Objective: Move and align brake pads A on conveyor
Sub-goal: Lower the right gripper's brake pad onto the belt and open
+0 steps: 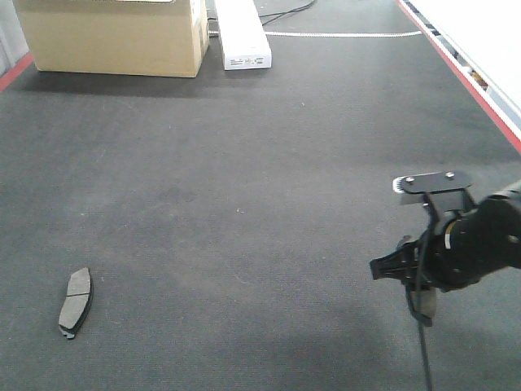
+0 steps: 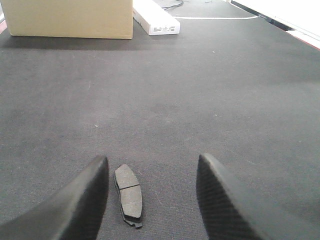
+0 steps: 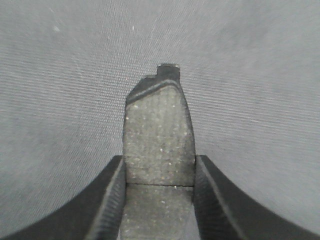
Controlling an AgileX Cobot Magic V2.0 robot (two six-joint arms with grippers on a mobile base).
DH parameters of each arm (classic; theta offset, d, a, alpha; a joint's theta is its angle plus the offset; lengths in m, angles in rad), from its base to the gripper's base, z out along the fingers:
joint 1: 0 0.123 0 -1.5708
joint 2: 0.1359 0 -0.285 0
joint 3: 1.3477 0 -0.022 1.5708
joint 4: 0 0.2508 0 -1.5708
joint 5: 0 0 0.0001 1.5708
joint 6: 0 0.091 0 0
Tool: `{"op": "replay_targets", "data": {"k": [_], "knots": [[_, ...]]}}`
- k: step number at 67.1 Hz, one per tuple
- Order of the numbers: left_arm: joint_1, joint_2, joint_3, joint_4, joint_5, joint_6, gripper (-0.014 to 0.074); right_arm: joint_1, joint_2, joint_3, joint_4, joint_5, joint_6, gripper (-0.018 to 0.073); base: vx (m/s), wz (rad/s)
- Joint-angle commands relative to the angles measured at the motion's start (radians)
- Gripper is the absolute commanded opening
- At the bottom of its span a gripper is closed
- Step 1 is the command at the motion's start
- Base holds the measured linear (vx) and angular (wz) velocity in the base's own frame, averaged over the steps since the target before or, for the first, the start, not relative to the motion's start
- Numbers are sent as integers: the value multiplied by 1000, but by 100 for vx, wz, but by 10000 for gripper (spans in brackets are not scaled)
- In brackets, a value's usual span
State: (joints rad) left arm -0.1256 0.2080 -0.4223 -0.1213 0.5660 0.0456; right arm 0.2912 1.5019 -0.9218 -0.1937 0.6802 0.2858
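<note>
Brake pads A, two in sight: the right wrist view shows one pad (image 3: 159, 135) clamped between the fingers of the right claw (image 3: 160, 167) over the conveyor (image 1: 244, 163), while the front view shows the other pad (image 1: 76, 303) lying flat on the belt, near left. The left wrist view frames that lying pad between the spread fingers of the left claw (image 2: 152, 162), closer to one finger, untouched. At the far end, a cardboard box (image 1: 114, 37) and a long white box (image 1: 240, 37) sit side by side, well apart from both pads.
</note>
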Motion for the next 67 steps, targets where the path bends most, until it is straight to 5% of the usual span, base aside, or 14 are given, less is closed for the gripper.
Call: {"op": "replay_targets", "data": {"k": [1, 41, 67], "knots": [[-5, 10, -22, -12, -73, -3, 372, -2, 25, -55, -7, -35, -5, -4, 0, 0], [-5, 10, -22, -12, -73, -3, 372, -71, 217, -117, 109, -49, -162, 43, 0, 0], [-5, 10, -22, -12, -73, -3, 372, -71, 261, -204, 113, 16, -154, 388, 0, 0]]}}
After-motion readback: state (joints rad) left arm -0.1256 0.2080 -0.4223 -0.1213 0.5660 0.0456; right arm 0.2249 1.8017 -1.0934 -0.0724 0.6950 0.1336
